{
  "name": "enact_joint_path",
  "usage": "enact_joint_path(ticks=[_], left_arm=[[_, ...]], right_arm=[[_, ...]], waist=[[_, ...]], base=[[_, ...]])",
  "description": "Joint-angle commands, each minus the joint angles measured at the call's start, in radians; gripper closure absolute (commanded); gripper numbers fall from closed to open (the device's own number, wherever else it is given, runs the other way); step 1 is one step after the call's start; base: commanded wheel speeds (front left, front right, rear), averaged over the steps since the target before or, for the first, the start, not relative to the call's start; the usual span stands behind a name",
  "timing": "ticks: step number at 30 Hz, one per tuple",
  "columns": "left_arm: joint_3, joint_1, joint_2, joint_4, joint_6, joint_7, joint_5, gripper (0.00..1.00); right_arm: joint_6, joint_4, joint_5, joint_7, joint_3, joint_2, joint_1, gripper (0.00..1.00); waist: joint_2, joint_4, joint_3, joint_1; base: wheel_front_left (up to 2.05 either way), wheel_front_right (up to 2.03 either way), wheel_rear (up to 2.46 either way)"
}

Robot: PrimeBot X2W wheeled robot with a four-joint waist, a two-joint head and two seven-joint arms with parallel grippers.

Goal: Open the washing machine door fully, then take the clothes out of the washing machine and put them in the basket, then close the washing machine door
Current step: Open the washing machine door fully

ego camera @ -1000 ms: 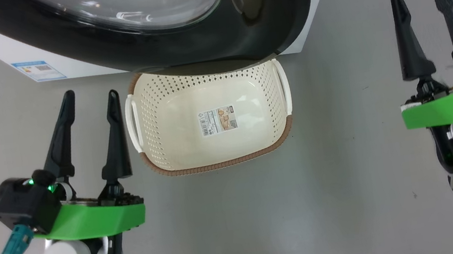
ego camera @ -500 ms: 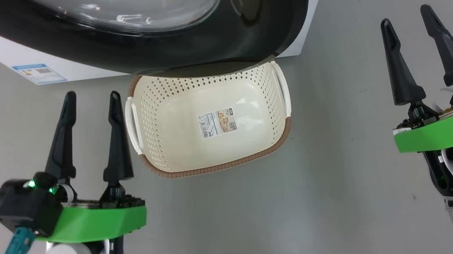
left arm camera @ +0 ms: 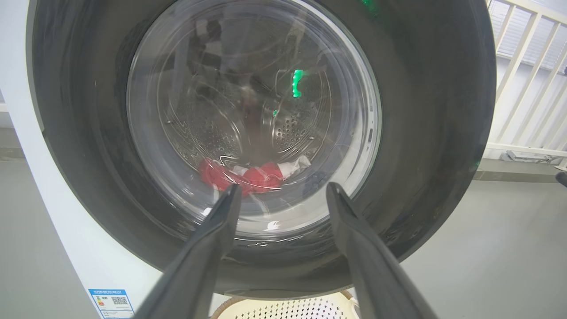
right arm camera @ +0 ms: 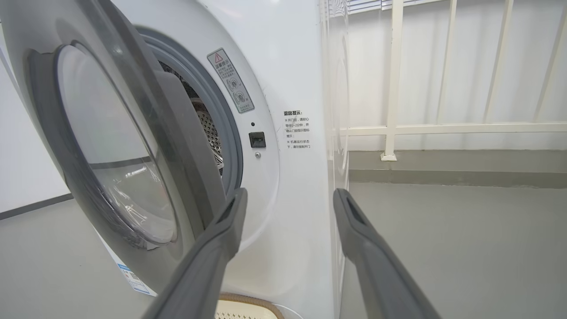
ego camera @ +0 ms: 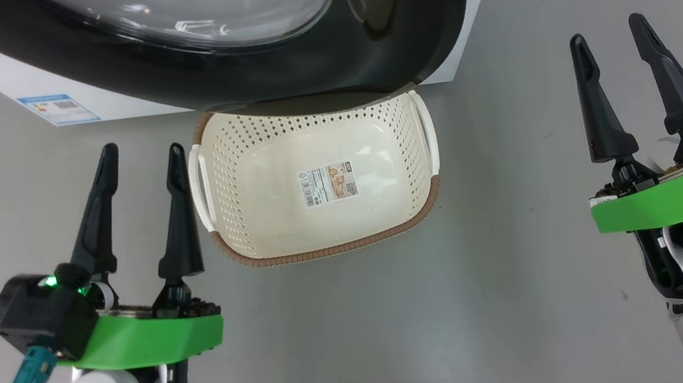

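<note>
While the left gripper [ego camera: 141, 147] and right gripper [ego camera: 604, 27] hold fingers parted, empty, the ajar washing machine door [ego camera: 411, 21] looks rigid and slick; hook its free right edge.

I read this as laundry corner or utility space, home or test room I cannot tell. White front-loading washing machine [right arm camera: 292, 199] stands on bare smooth grey floor [ego camera: 403, 343], cream perforated basket [ego camera: 330, 250] before it, white railing [right arm camera: 394, 79] beside it.
</note>
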Motion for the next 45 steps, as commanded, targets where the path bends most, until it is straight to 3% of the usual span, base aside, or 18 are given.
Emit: enact_joint_path(ticks=[1,13,14,16,17,18,25,31,35,40,45], left_arm=[[0.027,0.009,0.019,-0.027,-0.005,-0.008,0.011,0.0],[0.03,0.004,0.019,-0.028,-0.006,-0.008,0.014,0.0],[0.03,0.003,0.019,-0.029,-0.006,-0.008,0.014,0.0],[0.029,0.003,0.019,-0.03,-0.006,-0.008,0.014,0.0],[0.029,0.002,0.019,-0.031,-0.006,-0.008,0.013,0.0],[0.028,0.002,0.019,-0.031,-0.006,-0.008,0.013,0.0],[0.024,-0.002,0.019,-0.032,-0.005,-0.008,0.007,0.0],[0.025,-0.006,0.019,-0.033,-0.002,-0.008,0.006,0.0],[0.021,-0.01,0.019,-0.028,0.0,-0.008,0.005,0.0],[0.01,-0.016,0.019,-0.024,0.004,-0.008,0.001,0.0],[-0.002,-0.025,0.019,-0.02,0.007,-0.008,-0.004,0.0]], right_arm=[[0.007,-0.023,0.013,-0.006,0.029,0.008,0.008,0.0],[0.007,-0.021,0.03,-0.006,0.038,0.002,-0.002,0.0],[0.007,-0.022,0.03,-0.006,0.038,0.001,-0.003,0.17],[0.007,-0.022,0.033,-0.006,0.04,0.0,-0.004,0.63],[0.007,-0.021,0.038,-0.006,0.042,-0.001,-0.005,0.94],[0.007,-0.018,0.051,-0.006,0.046,-0.001,-0.007,1.0],[0.007,-0.02,0.316,-0.006,0.035,0.018,-0.065,1.0],[0.007,-0.017,0.594,-0.006,0.049,0.022,-0.153,1.0],[0.007,0.048,0.821,0.0,0.085,-0.005,-0.223,1.0],[0.007,0.12,1.14,0.161,0.093,-0.048,-0.331,1.0],[0.007,0.171,1.351,0.388,0.079,-0.082,-0.423,1.0]], waist=[[0.0,0.0,0.001,0.0],[0.0,0.001,0.005,0.0],[0.0,0.001,0.005,0.0],[0.0,0.002,0.006,0.0],[0.0,0.003,0.007,0.0],[0.0,0.004,0.007,0.0],[0.0,0.017,0.016,0.0],[0.0,0.028,0.028,0.0],[0.0,0.038,0.036,0.0],[0.0,0.052,0.049,0.0],[0.0,0.063,0.058,0.0]], base=[[0.0,0.0,0.0],[0.0,0.0,0.0],[0.0,0.0,0.0],[0.0,0.0,0.0],[0.0,0.0,0.0],[0.0,0.0,0.0],[0.0,0.0,0.0],[0.0,0.0,0.0],[0.0,0.0,0.0],[0.0,0.0,0.0],[0.0,0.0,0.0]])
